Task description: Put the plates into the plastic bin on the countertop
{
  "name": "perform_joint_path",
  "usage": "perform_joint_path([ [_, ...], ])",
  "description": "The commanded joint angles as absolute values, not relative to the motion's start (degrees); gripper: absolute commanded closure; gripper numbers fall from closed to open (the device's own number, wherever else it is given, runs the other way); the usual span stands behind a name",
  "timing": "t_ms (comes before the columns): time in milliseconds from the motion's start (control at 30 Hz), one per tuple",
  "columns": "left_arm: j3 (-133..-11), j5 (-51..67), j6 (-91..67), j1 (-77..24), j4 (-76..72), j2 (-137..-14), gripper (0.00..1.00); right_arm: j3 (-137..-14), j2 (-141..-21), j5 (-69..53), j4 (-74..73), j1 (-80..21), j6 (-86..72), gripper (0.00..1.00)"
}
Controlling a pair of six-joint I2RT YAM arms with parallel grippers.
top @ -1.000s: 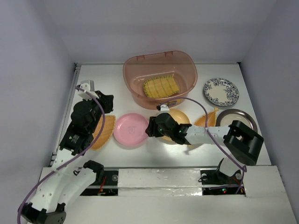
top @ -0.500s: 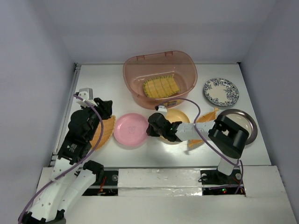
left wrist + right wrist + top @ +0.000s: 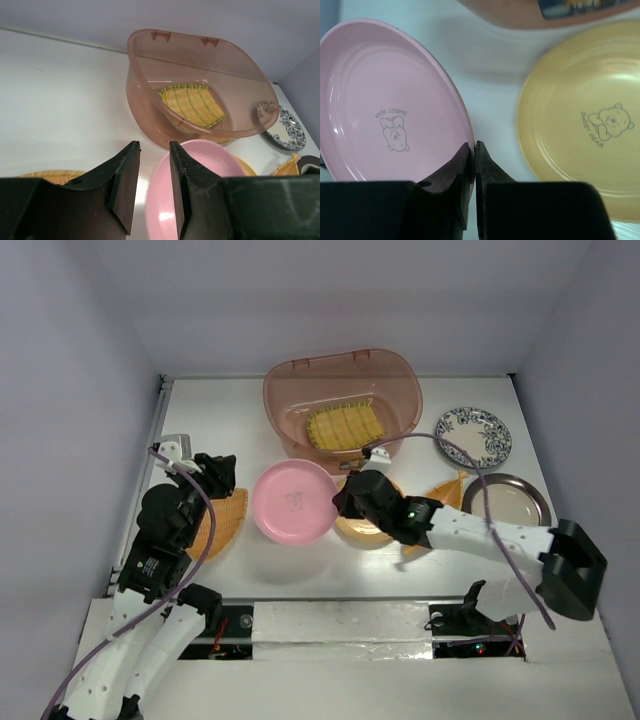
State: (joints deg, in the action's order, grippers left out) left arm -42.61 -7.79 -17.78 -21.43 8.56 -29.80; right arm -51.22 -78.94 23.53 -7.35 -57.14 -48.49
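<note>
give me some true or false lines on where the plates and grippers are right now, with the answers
1. The right gripper is shut on the rim of the pink plate. True.
2. The plastic bin is empty. False: one yellow woven mat lies in it.
3. The yellow plate lies on the countertop, outside the bin. True.
4. The left gripper holds the blue floral plate. False: its jaws are apart with nothing between them, and that plate lies on the countertop to the right of the bin.
</note>
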Motion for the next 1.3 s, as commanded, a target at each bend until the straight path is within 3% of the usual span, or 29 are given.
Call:
perform_joint_path([
  [0,-42.45,-7.48,-17.23,-20.04,5.72,-29.00,0.72,-53.51,-71.22,25.13,-7.03,-57.31,-44.05,1.00],
  [100,-42.28,-6.33,-17.40,-18.46,5.36,-28.65,0.72,-58.60,-68.39,26.63,-8.96,-54.59,-37.74,1.00],
  [267,-42.19,-6.15,-17.40,-18.46,5.45,-28.13,0.72,-66.25,-70.39,20.75,-7.30,-40.10,-29.28,1.00],
  [533,-42.19,-5.71,-17.40,-17.93,5.62,-27.25,0.70,-81.54,-89.88,15.05,-10.11,-27.62,-23.03,1.00],
  [800,-42.45,-5.54,-17.31,-17.93,5.89,-26.54,0.70,-91.40,-101.85,13.45,-15.11,-26.28,-21.01,1.00],
  [900,-42.45,-5.89,-17.23,-17.93,6.06,-26.28,0.70,-93.34,-104.41,13.27,-15.91,-26.28,-21.09,0.94],
  [1000,-42.54,-6.06,-17.23,-17.93,6.06,-26.10,0.70,-94.22,-105.99,13.36,-16.00,-25.75,-21.36,0.81],
  [1133,-42.54,-6.24,-17.23,-17.93,6.15,-25.93,0.70,-94.83,-106.00,14.50,-16.70,-25.75,-21.53,0.53],
  [1267,-42.45,-6.15,-17.23,-17.93,6.24,-26.02,0.70,-93.70,-102.49,13.20,-15.92,-25.75,-21.62,0.48],
])
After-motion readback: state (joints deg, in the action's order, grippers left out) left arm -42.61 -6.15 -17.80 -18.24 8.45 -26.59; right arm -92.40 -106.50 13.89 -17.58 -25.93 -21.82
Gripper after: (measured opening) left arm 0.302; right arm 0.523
